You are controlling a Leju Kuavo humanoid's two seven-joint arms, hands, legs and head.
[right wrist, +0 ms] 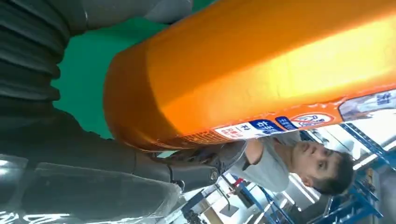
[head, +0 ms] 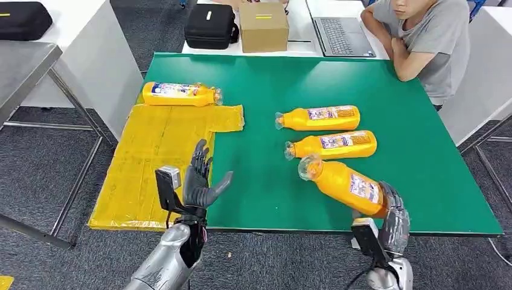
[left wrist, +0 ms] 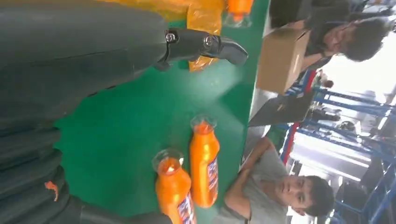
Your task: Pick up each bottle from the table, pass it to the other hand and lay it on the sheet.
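A green table (head: pixel 422 181) is seen with a yellow sheet (head: pixel 157 157) spread over its left edge. One bottle (head: pixel 180 93) is laid at the sheet's far end. Two more bottles (head: pixel 320 117) (head: pixel 335 145) are laid side by side on the green, caps pointing left. A fourth bottle (head: pixel 345 184) is gripped at its base by the right hand (head: pixel 393 220), tilted, cap raised toward the left. The left hand (head: pixel 202 178) is held up near the sheet's right edge, fingers spread wide, nothing in them.
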